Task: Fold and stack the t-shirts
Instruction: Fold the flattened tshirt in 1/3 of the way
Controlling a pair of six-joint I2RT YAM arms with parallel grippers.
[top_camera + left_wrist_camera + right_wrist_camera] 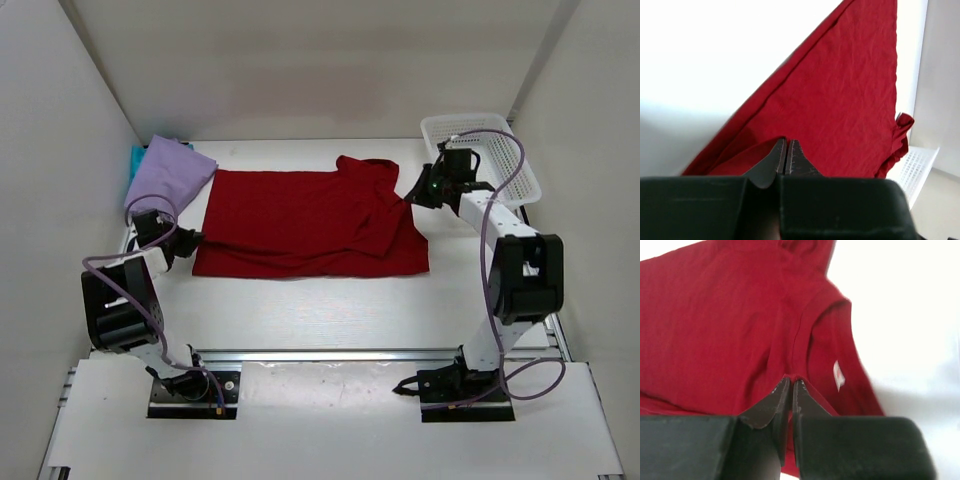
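Deep red cloth t-shirt (300, 225) lies spread on the white bench (320, 310), stretched between the two sets of fingers. Its body is doubled over in loose folds on the side nearest the right fingers.

- Left fingers (780, 155): pressed together, pinching a fold at the garment's edge. The cloth runs away ahead of their tips.
- Right fingers (782, 395): pressed together on a seam beside the sleeve.
- Folded lavender purple cloth t-shirt (170, 172): just beyond the left fingers, lying on a teal cloth t-shirt (134, 158) of which only an edge shows.
- White plastic mesh basket (480, 150): close behind the right fingers.

Likely faults from this point:

1. Both pinches are narrow. Tension across the cloth may pull one hem free.
2. Unequal lift or travel would skew the fold line.
3. If only the top layer is held, the lower layer drags and bunches.
4. A wide left sweep could disturb the folded pair. A wide right sweep could knock the basket.
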